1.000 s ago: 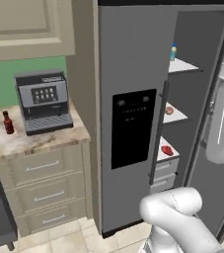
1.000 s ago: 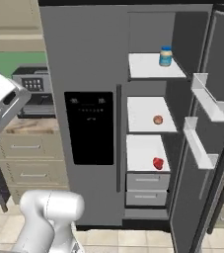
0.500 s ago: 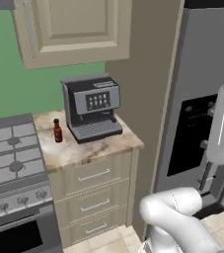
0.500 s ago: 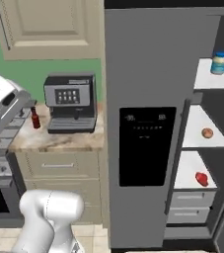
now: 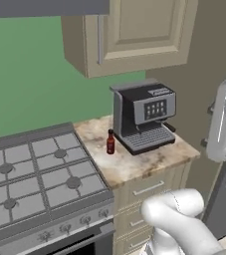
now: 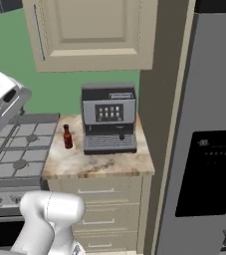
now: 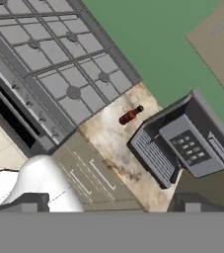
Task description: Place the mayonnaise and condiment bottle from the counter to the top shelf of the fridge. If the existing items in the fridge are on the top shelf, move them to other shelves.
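Our jaws stand spread wide, holding nothing and touching nothing. On the marble surface (image 5: 134, 167) we count one condiment bottle (image 5: 110, 142), dark red, upright, just beside the coffee machine (image 5: 143, 115) at its 9 o'clock. One coffee machine. One stove (image 5: 35, 179) adjoins the surface. One closed fridge door (image 6: 209, 149) stands at 3 o'clock.

The condiment bottle (image 5: 110, 143) is seen as dark red with a black cap. The worktop (image 5: 134, 167) is covered in beige marble with brown veins. The coffee machine (image 5: 143, 115) is coloured grey and black. The wall (image 5: 30, 84) is painted green. The cabinet (image 6: 92, 32) and drawers (image 6: 97, 206) are shown in cream-beige. The stove (image 5: 30, 184) is grey, and the fridge (image 6: 209, 149) is grey with a black panel.
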Controlling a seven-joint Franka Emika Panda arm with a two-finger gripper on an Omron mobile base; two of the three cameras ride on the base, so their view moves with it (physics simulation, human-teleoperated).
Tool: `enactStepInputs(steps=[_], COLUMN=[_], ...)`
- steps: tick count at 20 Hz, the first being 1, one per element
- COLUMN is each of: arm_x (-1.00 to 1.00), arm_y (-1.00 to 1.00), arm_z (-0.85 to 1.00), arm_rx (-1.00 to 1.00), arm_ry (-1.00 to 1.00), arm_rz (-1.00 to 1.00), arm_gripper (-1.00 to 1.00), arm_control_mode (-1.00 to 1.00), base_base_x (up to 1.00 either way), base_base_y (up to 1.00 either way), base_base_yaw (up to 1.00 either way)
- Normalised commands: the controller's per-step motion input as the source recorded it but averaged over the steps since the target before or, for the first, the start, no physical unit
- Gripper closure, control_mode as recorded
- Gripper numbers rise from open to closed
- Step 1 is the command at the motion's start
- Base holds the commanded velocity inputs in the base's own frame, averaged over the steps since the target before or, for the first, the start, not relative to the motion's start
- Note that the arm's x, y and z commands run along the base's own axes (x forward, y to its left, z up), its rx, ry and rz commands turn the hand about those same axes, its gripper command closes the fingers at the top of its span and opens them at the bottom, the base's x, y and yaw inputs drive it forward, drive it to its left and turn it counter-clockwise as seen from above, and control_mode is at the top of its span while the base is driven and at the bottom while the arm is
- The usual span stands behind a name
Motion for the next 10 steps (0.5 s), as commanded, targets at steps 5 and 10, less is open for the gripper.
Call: enactStepInputs(steps=[5, 10], arm_x=[-0.11, 0.51], arm_y=[0.79, 0.97], arm_z=[-0.29, -0.41], arm_rx=[0.04, 0.11], arm_ry=[0.00, 0.00], arm_rz=[-0.21, -0.40], arm_gripper=[-1.00, -1.00], arm_control_mode=[-1.00, -1.00], base_base_x=[-0.07, 0.00], base_base_y=[0.16, 0.00], base_base_yaw=[-0.02, 0.00])
